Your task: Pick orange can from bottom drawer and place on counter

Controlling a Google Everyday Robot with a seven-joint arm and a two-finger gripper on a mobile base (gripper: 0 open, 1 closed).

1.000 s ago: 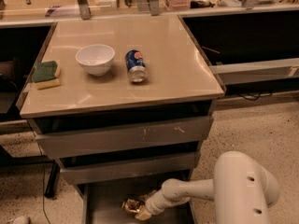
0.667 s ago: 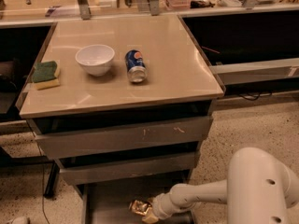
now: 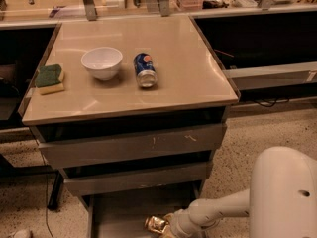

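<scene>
The orange can (image 3: 155,224) is a small shiny golden can over the floor of the open bottom drawer (image 3: 119,209), near the frame's lower edge. My gripper (image 3: 165,227) reaches in from the right on a white arm and is right at the can, partly cut off by the frame's bottom. The beige counter (image 3: 188,78) sits above the two closed grey drawers.
On the counter stand a white bowl (image 3: 102,62), a blue can (image 3: 145,70) lying on its side, and a green-and-yellow sponge (image 3: 49,79) at the left. My white arm housing (image 3: 285,192) fills the lower right. Shelving and clutter run along the back.
My arm has drawn back to the right and lower in the frame, and the orange can has moved with the gripper toward the front of the drawer.
</scene>
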